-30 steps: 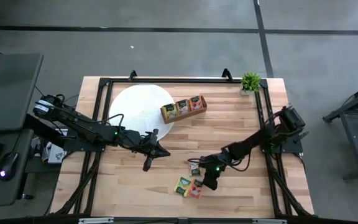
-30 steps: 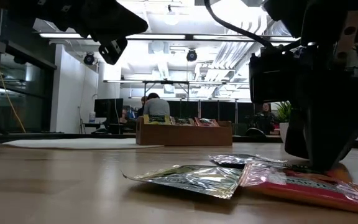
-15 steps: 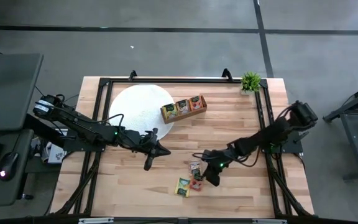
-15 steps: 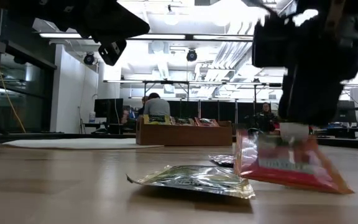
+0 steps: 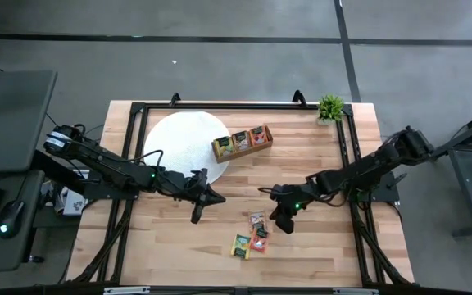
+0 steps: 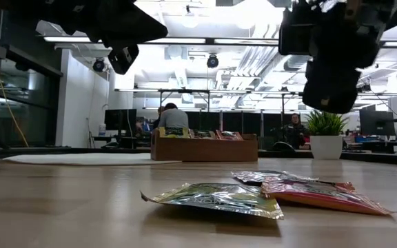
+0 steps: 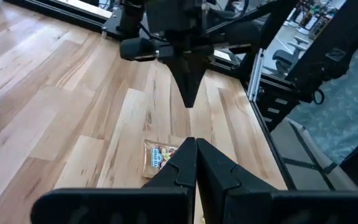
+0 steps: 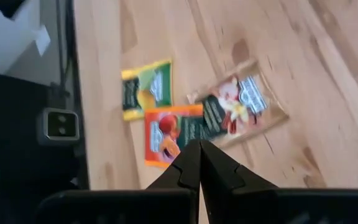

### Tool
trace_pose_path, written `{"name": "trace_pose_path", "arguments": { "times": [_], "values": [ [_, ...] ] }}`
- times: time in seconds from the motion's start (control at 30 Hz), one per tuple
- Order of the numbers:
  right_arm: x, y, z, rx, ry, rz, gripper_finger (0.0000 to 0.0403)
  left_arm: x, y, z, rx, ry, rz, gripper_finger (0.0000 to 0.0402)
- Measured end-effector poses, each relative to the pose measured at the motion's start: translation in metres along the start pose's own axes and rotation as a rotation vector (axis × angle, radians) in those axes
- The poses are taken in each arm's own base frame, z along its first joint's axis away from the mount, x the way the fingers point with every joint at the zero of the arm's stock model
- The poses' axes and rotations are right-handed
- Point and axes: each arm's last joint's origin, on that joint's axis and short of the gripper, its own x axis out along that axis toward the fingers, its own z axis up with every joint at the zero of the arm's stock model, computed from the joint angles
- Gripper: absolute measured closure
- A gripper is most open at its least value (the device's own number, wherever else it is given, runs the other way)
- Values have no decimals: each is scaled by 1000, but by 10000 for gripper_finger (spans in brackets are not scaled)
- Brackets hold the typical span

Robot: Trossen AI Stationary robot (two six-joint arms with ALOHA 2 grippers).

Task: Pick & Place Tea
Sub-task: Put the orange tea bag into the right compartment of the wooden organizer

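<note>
**Right gripper raised empty above three loose tea packets**

The right gripper [image 5: 283,223] hangs above the table [image 5: 301,172] with its two fingers pressed together and nothing between them. The right wrist view shows this clearly: the dark fingers meet in one point, and under them three packets lie flat on the wood. They are a green and yellow packet [image 8: 146,89], an orange-red packet [image 8: 171,134] just beside it, and a pale packet [image 8: 238,106] that touches the orange-red one. In the high view the same three lie near the front edge of the table, below the gripper. In the low view they rest on the table and the gripper is well above them.

The left gripper [image 5: 197,215] waits over the middle of the table, also closed and empty.

The wooden tray [image 5: 242,141] stands at the far side, beside the white round mat [image 5: 179,143], and already holds packets in its compartments.

The step in hand seems to be the pick of one more packet, and no packet is gripped now. The next move probably calls for opening the fingers, coming down on the edge of one packet and closing on it. The packets are thin and flat, so the grip can slip easily.
</note>
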Motion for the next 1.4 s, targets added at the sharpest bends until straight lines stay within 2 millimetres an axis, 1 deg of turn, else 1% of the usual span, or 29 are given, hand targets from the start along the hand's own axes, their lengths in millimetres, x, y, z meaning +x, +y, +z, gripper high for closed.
{"name": "trace_pose_path", "arguments": {
  "times": [0.03,0.1,0.17,0.27,0.33,0.4,0.47,0.6,0.7,0.77,0.87,0.97,1.07,1.2,1.4],
  "values": [
    [1,-1,-1,-5,9,-8,403,2,0,-2,0,9,-7,401],
    [4,-3,-2,-8,24,-24,403,12,0,-8,14,46,-14,401],
    [7,-5,-3,-11,25,-39,403,21,1,-18,48,115,-13,401],
    [12,-7,-4,-14,33,-56,403,42,-14,-15,93,117,-90,401],
    [14,-9,-5,-17,38,-68,403,60,-22,-23,140,158,-109,401],
    [15,-11,-7,-19,50,-88,403,74,-27,-36,169,232,-100,401],
    [15,-12,-7,-10,48,-115,403,93,-38,-37,175,226,-96,401],
    [15,-17,-12,-4,80,-166,403,117,-54,-48,200,254,-92,401],
    [15,-19,-13,-2,92,-185,403,139,-68,-51,220,234,-103,401],
    [14,-21,-14,-1,104,-199,403,148,-75,-54,240,262,-65,401],
    [14,-20,-15,-18,107,-205,403,166,-83,-55,249,278,-25,401],
    [15,-20,-16,-31,108,-205,403,176,-87,-62,269,356,-2,401],
    [15,-19,-17,-43,106,-206,403,187,-91,-62,271,381,-10,401],
    [15,-17,-19,-56,107,-204,403,190,-87,-75,273,467,23,401],
    [16,-14,-21,-55,110,-191,403,190,-84,-82,247,523,57,401]
  ]
}}
